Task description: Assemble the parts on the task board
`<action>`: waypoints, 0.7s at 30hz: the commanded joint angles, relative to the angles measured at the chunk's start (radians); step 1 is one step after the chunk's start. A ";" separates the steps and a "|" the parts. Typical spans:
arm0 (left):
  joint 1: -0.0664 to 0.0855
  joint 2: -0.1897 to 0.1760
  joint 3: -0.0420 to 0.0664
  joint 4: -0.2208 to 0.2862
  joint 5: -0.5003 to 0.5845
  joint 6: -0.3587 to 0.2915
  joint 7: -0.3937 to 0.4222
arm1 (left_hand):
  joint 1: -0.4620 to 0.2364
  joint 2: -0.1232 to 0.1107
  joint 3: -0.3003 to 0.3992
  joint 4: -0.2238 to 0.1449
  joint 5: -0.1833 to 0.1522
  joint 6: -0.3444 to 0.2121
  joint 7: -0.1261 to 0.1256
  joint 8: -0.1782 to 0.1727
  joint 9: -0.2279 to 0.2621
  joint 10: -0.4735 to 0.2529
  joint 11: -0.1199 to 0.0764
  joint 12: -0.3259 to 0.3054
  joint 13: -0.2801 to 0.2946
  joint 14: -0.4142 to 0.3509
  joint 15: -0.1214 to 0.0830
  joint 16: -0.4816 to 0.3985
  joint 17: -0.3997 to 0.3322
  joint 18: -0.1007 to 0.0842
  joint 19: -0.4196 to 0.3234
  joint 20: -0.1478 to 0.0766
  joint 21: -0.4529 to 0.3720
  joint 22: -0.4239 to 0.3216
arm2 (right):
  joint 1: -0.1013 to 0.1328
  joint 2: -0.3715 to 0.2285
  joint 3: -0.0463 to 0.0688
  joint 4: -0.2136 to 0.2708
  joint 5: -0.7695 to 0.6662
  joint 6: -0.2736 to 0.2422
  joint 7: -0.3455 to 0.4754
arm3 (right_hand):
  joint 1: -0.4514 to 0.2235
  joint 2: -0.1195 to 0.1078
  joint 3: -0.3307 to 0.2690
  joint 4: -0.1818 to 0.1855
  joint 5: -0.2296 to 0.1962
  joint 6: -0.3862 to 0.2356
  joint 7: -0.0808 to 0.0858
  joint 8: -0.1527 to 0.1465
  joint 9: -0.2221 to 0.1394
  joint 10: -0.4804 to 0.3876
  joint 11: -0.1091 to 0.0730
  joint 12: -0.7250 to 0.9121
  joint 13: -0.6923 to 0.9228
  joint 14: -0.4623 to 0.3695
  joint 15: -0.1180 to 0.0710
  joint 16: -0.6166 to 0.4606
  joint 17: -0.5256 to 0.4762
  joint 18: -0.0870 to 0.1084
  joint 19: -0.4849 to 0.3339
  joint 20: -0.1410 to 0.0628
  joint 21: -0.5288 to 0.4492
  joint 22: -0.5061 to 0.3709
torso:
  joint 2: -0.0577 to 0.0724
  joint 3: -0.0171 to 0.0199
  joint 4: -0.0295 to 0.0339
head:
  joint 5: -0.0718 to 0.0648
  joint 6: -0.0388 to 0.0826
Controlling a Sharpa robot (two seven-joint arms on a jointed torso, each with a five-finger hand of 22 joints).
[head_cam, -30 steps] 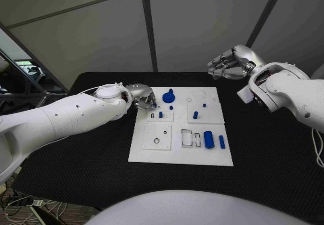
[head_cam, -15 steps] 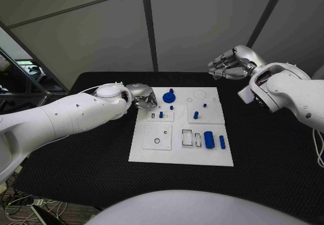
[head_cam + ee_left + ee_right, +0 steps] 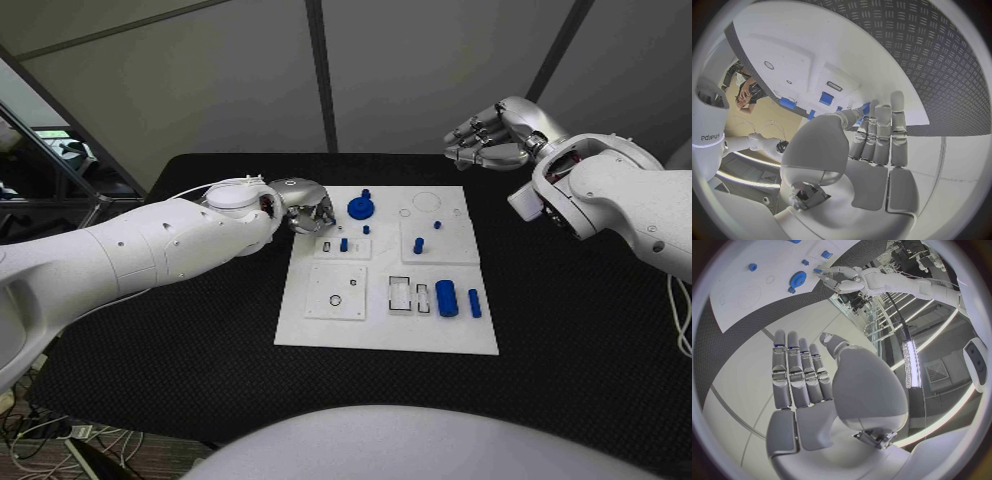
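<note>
My left robot hand (image 3: 303, 215) sits at the task board's (image 3: 325, 330) left edge, its fingertips hidden behind the back of the hand, but they hold a small blue part. In my left wrist view my fingers (image 3: 879, 135) leave most of the blue parts (image 3: 826, 98) in view. The board's small holes are too small to make out.

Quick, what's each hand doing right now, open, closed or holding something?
Left hand: closed, holds a small blue part, beside the board's left edge.
Right hand: open, holds nothing, raised off the board's far right corner.
</note>
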 commanded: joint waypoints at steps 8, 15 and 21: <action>-0.001 0.002 -0.001 0.001 0.000 -0.050 -0.007 | -0.035 -0.009 0.052 -0.023 0.001 0.046 -0.012 0.017 0.004 0.007 -0.004 0.011 0.001 0.018 -0.005 0.014 0.011 -0.033 0.002 -0.002 0.009 0.013 | 0.002 0.003 0.001 -0.001 -0.001 0.006 0.004 | -0.009 0.001 0.001 0.005 0.003 -0.003 0.001 -0.003 -0.001 -0.002 0.008 -0.004 0.001 0.001 0.006 -0.002 -0.002 0.005 0.006 0.001 -0.006 -0.001 | 0.000 0.0006 -0.0002 | -0.001 0.000; 0.000 0.005 -0.001 -0.002 0.000 -0.056 -0.011 | -0.046 -0.011 0.064 -0.025 0.000 0.055 -0.014 0.019 0.004 0.011 -0.005 0.014 0.000 0.025 -0.006 0.019 0.016 -0.033 0.004 -0.003 0.012 0.018 | 0.002 0.003 0.001 -0.001 -0.001 0.007 0.004 | -0.009 0.001 0.001 0.005 0.003 -0.003 0.001 -0.003 -0.001 -0.002 0.008 -0.004 0.001 0.001 0.006 -0.002 -0.002 0.005 0.006 0.001 -0.006 -0.001 | 0.001 0.0007 -0.0007 | -0.002 0.000; 0.000 0.005 -0.001 -0.002 0.000 -0.053 -0.012 | -0.049 -0.014 0.067 -0.027 -0.001 0.053 -0.014 0.018 0.003 0.011 -0.005 0.014 0.000 0.026 -0.007 0.019 0.016 -0.033 0.004 -0.003 0.012 0.019 | 0.002 0.004 0.001 -0.002 -0.001 0.009 0.004 | -0.009 0.001 0.001 0.005 0.003 -0.003 0.001 -0.003 -0.001 -0.002 0.008 -0.004 0.001 0.001 0.006 -0.002 -0.002 0.005 0.006 0.001 -0.006 -0.001 | 0.000 0.0004 -0.0004 | -0.003 0.000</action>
